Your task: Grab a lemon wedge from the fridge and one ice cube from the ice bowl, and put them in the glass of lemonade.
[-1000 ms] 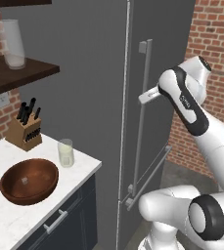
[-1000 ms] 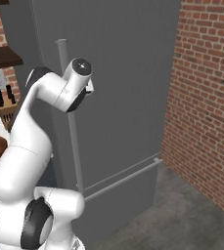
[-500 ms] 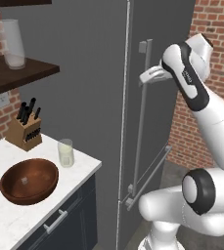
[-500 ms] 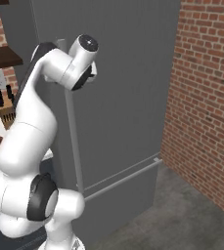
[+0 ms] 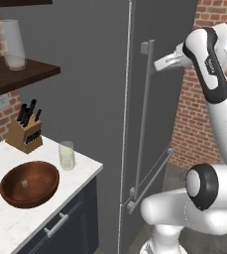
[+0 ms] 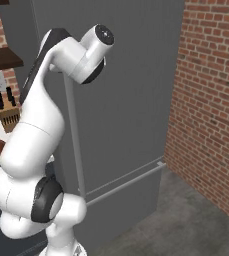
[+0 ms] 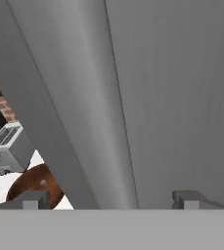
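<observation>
The tool [image 5: 159,63] is raised high against the closed fridge [image 5: 90,99], beside the top of its long bar handle [image 5: 144,114]. In the hand view its two fingertips [image 7: 31,199] stand wide apart with the handle between them, gripping nothing. To the left, on the white tabletop [image 5: 6,223], sit the ice bowl [image 5: 29,183] with one ice cube [image 5: 24,184], the glass of lemonade [image 5: 67,155] just right of it, and a knife block [image 5: 25,134] farther back. A clear vase [image 5: 13,44] stands on a dark wall shelf [image 5: 16,74]. A toaster [image 7: 6,146] appears beyond the bowl. Brick walls [image 6: 211,100]; grey floor. No readable writing.
</observation>
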Controlling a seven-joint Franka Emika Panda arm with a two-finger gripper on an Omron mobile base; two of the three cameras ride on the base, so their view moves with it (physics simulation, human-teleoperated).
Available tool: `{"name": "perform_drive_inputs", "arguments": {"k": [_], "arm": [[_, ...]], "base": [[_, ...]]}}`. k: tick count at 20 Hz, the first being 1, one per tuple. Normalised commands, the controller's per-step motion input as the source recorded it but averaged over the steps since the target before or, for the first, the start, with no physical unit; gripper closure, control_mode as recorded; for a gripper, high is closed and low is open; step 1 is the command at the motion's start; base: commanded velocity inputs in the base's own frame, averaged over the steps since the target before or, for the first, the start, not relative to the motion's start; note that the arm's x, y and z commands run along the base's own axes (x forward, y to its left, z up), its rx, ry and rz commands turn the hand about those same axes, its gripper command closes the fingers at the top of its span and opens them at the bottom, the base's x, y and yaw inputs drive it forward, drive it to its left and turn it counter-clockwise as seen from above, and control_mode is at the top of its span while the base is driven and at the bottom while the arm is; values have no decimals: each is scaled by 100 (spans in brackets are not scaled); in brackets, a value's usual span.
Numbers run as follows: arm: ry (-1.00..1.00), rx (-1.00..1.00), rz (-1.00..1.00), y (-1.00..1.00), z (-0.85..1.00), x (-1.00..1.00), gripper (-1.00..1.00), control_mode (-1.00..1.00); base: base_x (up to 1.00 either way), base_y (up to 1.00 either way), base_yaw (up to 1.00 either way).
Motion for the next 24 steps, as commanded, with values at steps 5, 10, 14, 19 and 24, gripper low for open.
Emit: {"name": "perform_drive_inputs", "arguments": {"k": [5,10,14,19,24], "arm": [[-7,0,0,11,9,8,-100,-100],[3,0,0,22,21,41,-100,-100],[3,0,0,4,8,40,-100,-100],[-9,2,0,0,-15,2,-100,-100],[-6,2,0,0,-5,0,-100,-100]], "base": [[0,0,0],[0,0,0],[0,0,0],[0,0,0],[0,0,0]]}}
